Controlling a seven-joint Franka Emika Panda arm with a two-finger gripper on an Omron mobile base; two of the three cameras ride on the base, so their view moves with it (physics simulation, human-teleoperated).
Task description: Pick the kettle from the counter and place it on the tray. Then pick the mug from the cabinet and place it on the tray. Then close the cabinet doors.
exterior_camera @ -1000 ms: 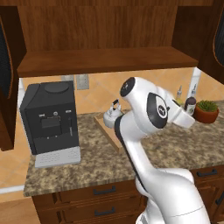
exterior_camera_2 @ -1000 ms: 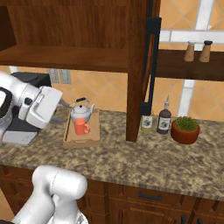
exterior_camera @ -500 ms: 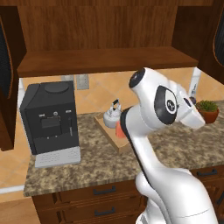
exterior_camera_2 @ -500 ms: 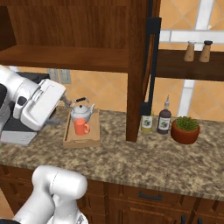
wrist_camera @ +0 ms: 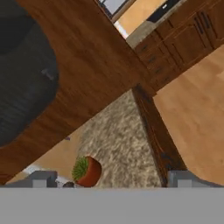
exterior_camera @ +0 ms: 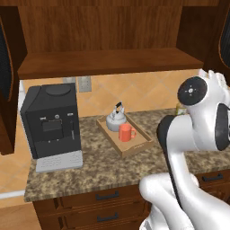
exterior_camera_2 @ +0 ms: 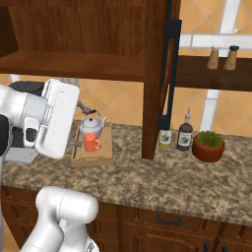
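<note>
The silvery kettle [exterior_camera: 116, 119] [exterior_camera_2: 92, 125] and the orange-red mug [exterior_camera: 126, 133] [exterior_camera_2: 90, 142] both stand on the light-wood tray [exterior_camera: 143, 143] [exterior_camera_2: 104, 158] on the granite counter [exterior_camera: 103, 166] [exterior_camera_2: 162, 182]. The cabinet [exterior_camera: 103, 63] [exterior_camera_2: 74, 64] stands open with a bare shelf. Its left door [exterior_camera: 5, 58] and right door [exterior_camera: 223, 40] [exterior_camera_2: 156, 78] are swung out. In the hand view my gripper [wrist_camera: 113, 179] is open with nothing between its fingertips [wrist_camera: 43, 178], close to the right door's dark glass panel [wrist_camera: 22, 74] and wooden frame [wrist_camera: 96, 65].
A black coffee machine [exterior_camera: 53, 123] sits left of the tray. Two bottles [exterior_camera_2: 185, 135] and a potted plant [exterior_camera_2: 209, 146] [wrist_camera: 87, 171] stand right of the open door. Shakers [exterior_camera_2: 222, 57] rest on a side shelf. Drawers [exterior_camera: 108, 211] run below the counter.
My arm has swung up and to the right, uncovering the tray, kettle and mug in the left base view. The hand has turned toward the right door. The jaws stayed open.
</note>
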